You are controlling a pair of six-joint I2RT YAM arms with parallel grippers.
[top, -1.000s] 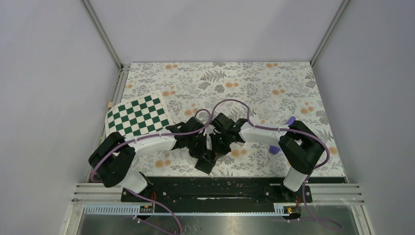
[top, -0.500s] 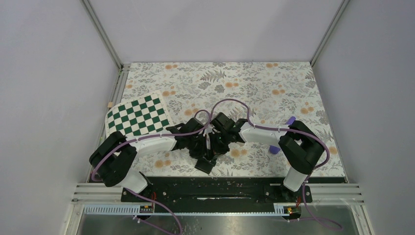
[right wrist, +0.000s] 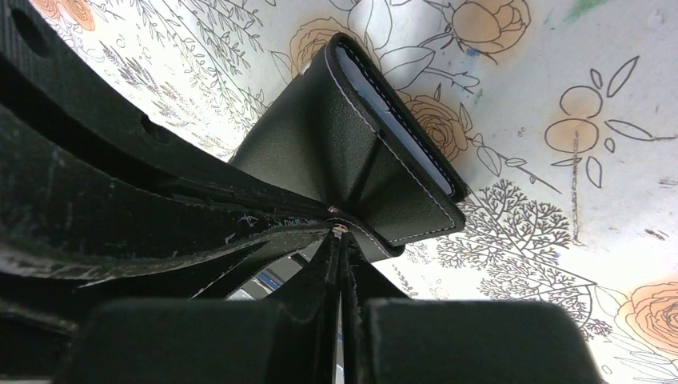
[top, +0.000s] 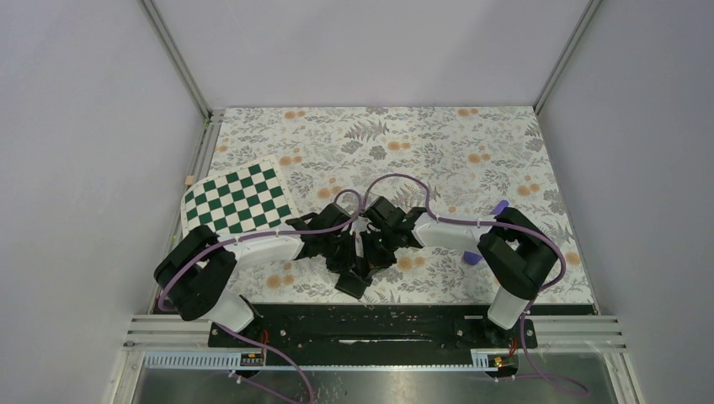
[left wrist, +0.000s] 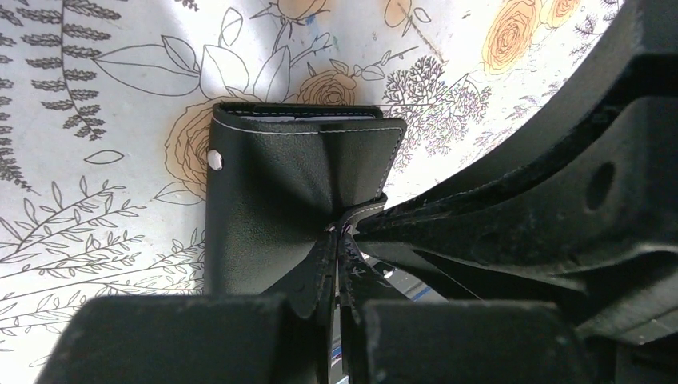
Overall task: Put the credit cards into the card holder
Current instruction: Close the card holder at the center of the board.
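At the near-centre of the worktop point(top: 471, 135), just ahead of the arm bases: card holder point(left wrist: 280, 200), folded, one face up.

- Material: black leather-look, pale stitching along the edges, small pale snap stud near one corner. A pale blue-grey lining shows at the open edge. Flat, soft, rectangular.
- No orange-yellow cards visible in any view. Cannot tell whether any are inside.
- Left end effector point(left wrist: 340, 264): fingers pressed nearly together on a thin stitched flap at the holder's far edge.
- Right end effector point(right wrist: 340, 240): same, closed on that flap from the opposite side.
- Relation: holder body runs away from both fingertips, lying diagonally across the right wrist view. Both arms touch it, neither nearer.
- Judgement: the flap is thin and pliable, so it could slip under pull.
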